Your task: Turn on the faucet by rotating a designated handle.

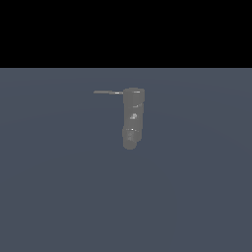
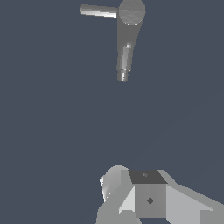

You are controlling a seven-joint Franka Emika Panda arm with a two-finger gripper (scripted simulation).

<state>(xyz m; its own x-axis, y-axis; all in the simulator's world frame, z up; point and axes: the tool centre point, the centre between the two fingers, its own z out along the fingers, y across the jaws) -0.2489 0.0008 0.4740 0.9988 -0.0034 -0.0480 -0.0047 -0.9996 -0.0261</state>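
Observation:
The faucet [image 1: 132,118] is a dull grey upright column of stacked segments standing on the blue-grey floor, with pale specks on its side. The handle [image 1: 108,92], a thin straight grey rod, sticks out sideways from the column's top toward the exterior view's left. From the wrist view I look down on the faucet's round top [image 2: 131,11], the handle [image 2: 98,11] and a short spout-like piece [image 2: 124,63]. My gripper [image 2: 131,186] is far from the faucet, touching nothing. Its fingers [image 2: 149,197] sit close together with no gap showing. The arm is out of the exterior view.
A flat blue-grey floor [image 1: 59,197] spreads around the faucet, with black background behind it. No other objects show in either view.

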